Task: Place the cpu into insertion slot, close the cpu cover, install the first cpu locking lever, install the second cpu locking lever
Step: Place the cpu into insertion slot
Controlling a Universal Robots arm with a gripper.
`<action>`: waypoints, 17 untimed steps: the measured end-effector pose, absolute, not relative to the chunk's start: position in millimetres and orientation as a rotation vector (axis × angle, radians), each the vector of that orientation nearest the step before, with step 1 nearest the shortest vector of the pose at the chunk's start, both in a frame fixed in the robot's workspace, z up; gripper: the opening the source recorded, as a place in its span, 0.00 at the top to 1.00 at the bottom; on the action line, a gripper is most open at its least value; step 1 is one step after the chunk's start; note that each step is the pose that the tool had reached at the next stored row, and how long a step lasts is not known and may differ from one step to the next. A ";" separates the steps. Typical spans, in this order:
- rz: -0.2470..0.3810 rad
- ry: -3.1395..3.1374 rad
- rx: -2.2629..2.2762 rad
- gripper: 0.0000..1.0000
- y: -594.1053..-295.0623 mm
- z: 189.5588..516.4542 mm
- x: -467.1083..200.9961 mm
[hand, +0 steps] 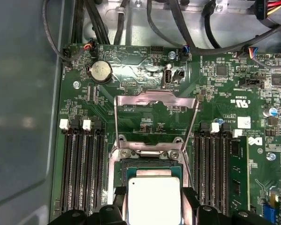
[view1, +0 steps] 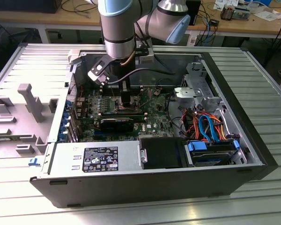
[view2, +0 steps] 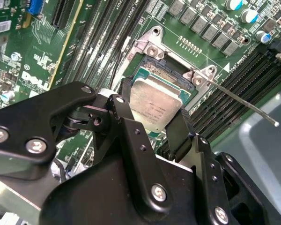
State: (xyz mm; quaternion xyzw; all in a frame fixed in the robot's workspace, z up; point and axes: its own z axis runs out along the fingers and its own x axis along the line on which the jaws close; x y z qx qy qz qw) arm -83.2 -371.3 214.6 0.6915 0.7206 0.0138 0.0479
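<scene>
Tight in here: gripper point(view1: 126, 96) is down inside the open computer case point(view1: 253, 145), which lies on the ribbed metal counter point(view1: 267, 79), with cable bundles and drive bays toward the exterior view's right. Long black memory slots point(hand: 79, 164) flank the insertion slot point(hand: 152, 164) on both sides, close to the black fingers point(hand: 189, 204). The cpu cover point(hand: 155, 98), a thin shiny metal frame with a big square opening, stands swung up off the slot, so the slot is open from above. One locking lever point(view2: 243, 102), a thin wire rod, sticks out free past a slot corner. Jaws are spread only to chip width, pinching the cpu point(hand: 153, 199) by two opposite edges. The cpu is flat and square with a dull silver-grey lid. It sits directly over the slot's dark centre, edges roughly lined up with the silver rim; can't tell if it's seated or just above. The board is matte green, with a round coin cell point(hand: 99, 70) beyond the cover.
</scene>
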 end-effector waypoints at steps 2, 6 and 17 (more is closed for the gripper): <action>0.042 2.197 2.109 0.46 -371.3 211.9 -83.2; 0.042 2.197 2.109 0.46 -370.6 202.5 -83.2; 0.042 2.197 2.109 0.46 -369.3 199.7 -83.2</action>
